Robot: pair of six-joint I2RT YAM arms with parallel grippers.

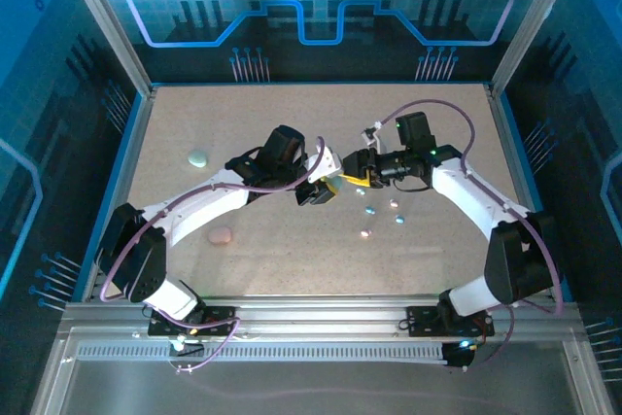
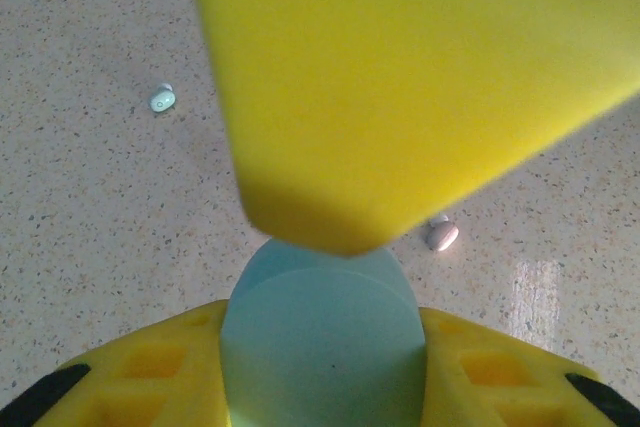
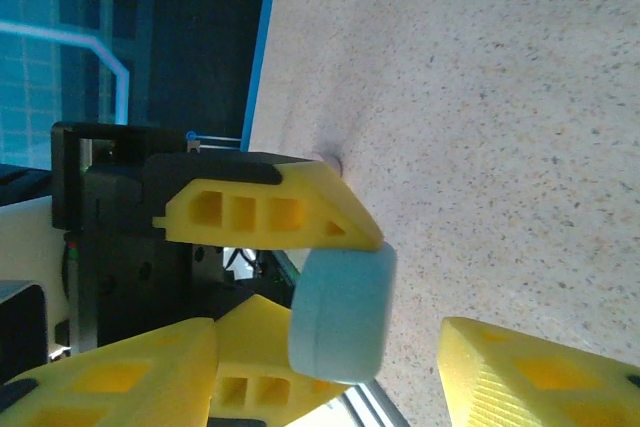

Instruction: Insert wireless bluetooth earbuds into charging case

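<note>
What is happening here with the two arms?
The left gripper is shut on a pale blue case over the middle of the table. The right gripper is open, with its fingers close to that case. Several tiny earbuds lie loose on the table nearby.

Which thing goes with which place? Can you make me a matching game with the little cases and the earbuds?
Things:
1 teal case
2 pink case
3 pale green case
4 earbuds

Places:
A loose on the table, right of middle
B table's far left
C gripped by the left end effector
D table's near left

Pairs: 1-C, 2-D, 3-B, 4-A
</note>
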